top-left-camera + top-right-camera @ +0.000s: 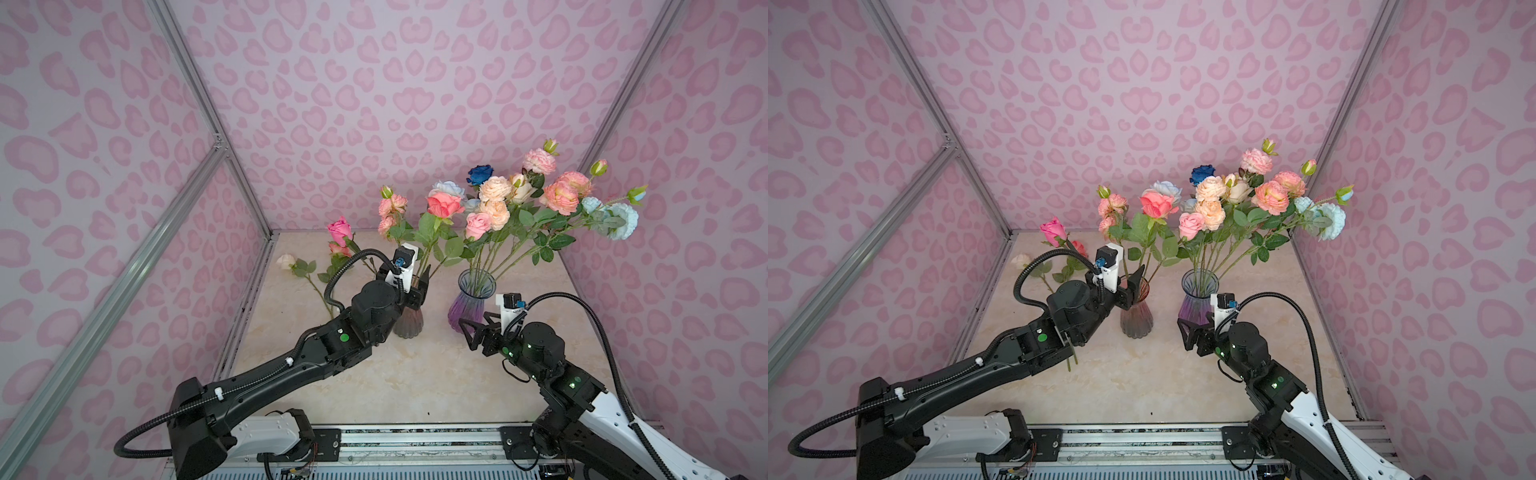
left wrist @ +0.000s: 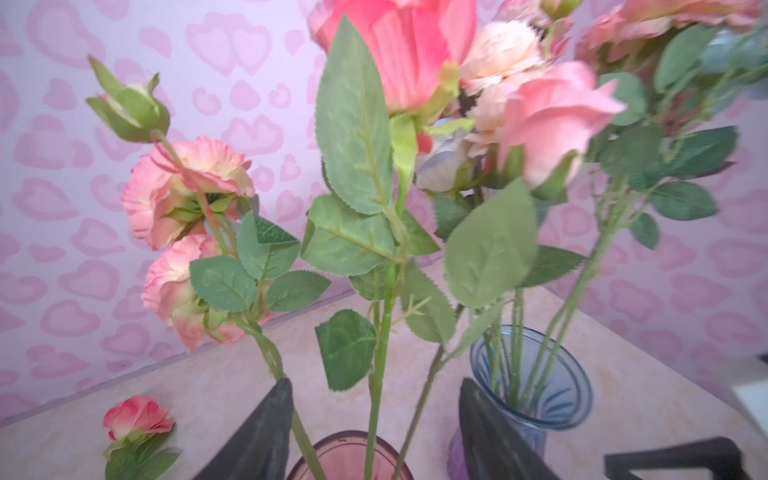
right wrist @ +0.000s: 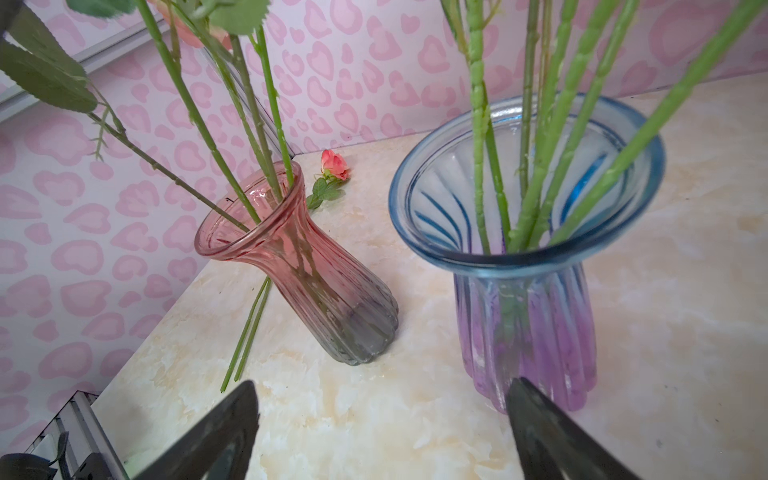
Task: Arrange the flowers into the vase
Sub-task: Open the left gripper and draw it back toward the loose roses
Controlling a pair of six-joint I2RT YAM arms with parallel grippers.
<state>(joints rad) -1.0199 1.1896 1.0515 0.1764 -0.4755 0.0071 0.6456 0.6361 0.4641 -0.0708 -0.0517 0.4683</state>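
Observation:
Two glass vases hold flowers. In the pink vase (image 1: 409,326) (image 3: 291,257) stand a coral rose (image 1: 444,204), a bright pink rose and ruffled pink blooms (image 1: 390,205). My left gripper (image 1: 409,282) (image 2: 376,386) hovers open just above this vase's mouth; three green stems (image 2: 384,332) pass loosely between its jaws, and neither jaw grips them. The blue-rimmed purple vase (image 1: 473,303) (image 3: 528,249) carries the big bouquet (image 1: 540,195). My right gripper (image 1: 476,320) (image 3: 382,384) is open and empty, beside that vase, level with its mouth.
On the table at the back left lie a cream rose (image 1: 286,261) and a small pink rose (image 2: 137,417) (image 3: 334,164). Their stems (image 3: 249,328) run forward to the left of the pink vase. Patterned walls enclose the table on three sides.

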